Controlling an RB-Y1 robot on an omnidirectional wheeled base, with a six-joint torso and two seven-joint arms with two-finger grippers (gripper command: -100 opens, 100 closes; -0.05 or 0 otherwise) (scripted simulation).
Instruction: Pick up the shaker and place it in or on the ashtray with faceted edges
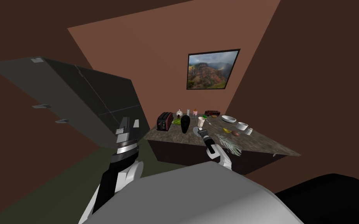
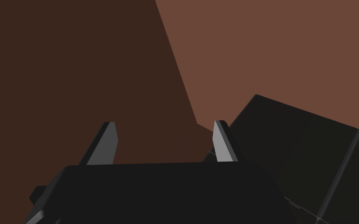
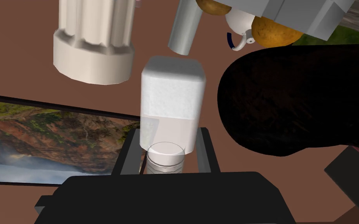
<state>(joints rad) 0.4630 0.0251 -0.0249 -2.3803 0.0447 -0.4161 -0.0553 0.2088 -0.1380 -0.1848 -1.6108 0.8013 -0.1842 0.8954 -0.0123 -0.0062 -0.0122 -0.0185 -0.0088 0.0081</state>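
The shaker is a white square-bodied piece with a clear section and a round ribbed cap near the gripper's body. My right gripper is shut on it, one finger pressing each side. In the head view the right gripper reaches over the near part of the dark stone counter, with the shaker at its tip beside a black vase. Two white bowls sit further right on the counter; I cannot tell which is the ashtray. My left gripper is open and holds nothing, raised at my left.
A beige fluted cup and a grey tube stand just beyond the shaker. A red toaster, fruit, a small white cup and a leafy sprig crowd the counter. A tall dark cabinet stands at my left.
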